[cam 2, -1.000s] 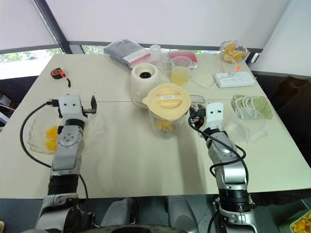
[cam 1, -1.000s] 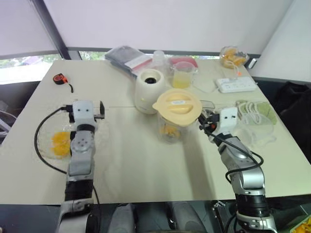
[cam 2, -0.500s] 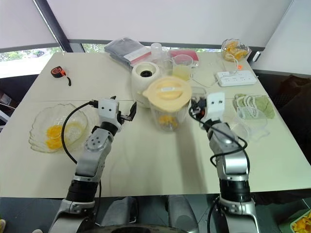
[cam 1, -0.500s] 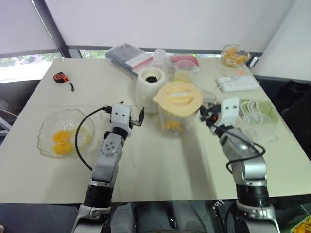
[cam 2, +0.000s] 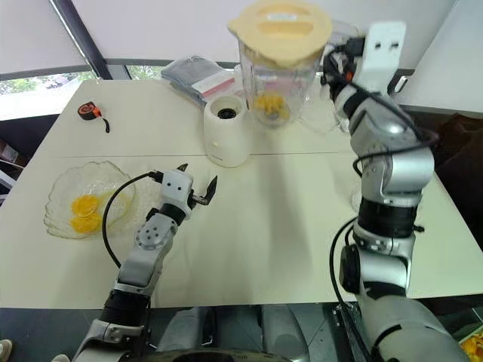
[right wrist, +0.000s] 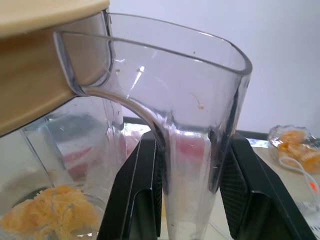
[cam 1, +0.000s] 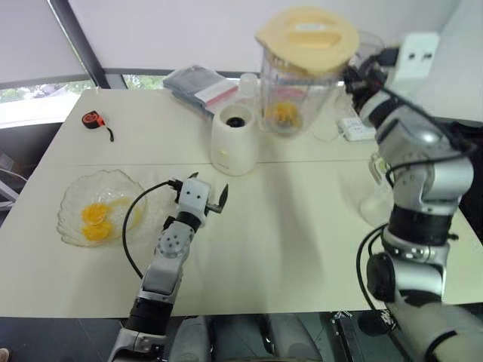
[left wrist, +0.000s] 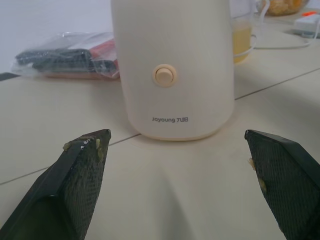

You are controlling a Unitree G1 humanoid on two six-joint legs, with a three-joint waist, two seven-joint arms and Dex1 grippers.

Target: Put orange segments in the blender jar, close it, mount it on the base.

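Since the lift: right gripper [right wrist: 187, 190] has carried the blender jar [cam 1: 302, 83] clear up off the counter [cam 1: 302, 249], where a second ago it stood in front of the base
Left gripper [cam 2: 198, 183]: jaws spread wide and holding nothing; it has swung across from the glass bowl [cam 1: 75, 226] and now points level at the base, which stands just ahead of it
Glass bowl: behind and to the left of the left gripper, a few orange segments [cam 1: 94, 220] lying in it
Base [cam 1: 234, 139]: upright on the counter, dark socket on top bare, knob facing the left gripper
Right gripper's hold: both fingers [right wrist: 135, 200] clamped on the jar's clear handle, one on each side
Blender jar: hanging in the air above and to the right of the base, cream lid [cam 1: 308, 36] on, orange segments in its bottom
Meaning: filling and closing look done; what is left is mounting
Next, as I judge: bring the jar over the socket and lower it straight, perhaps with the left gripper steadying the base
Risk: a handle-only hold may let the jar tilt
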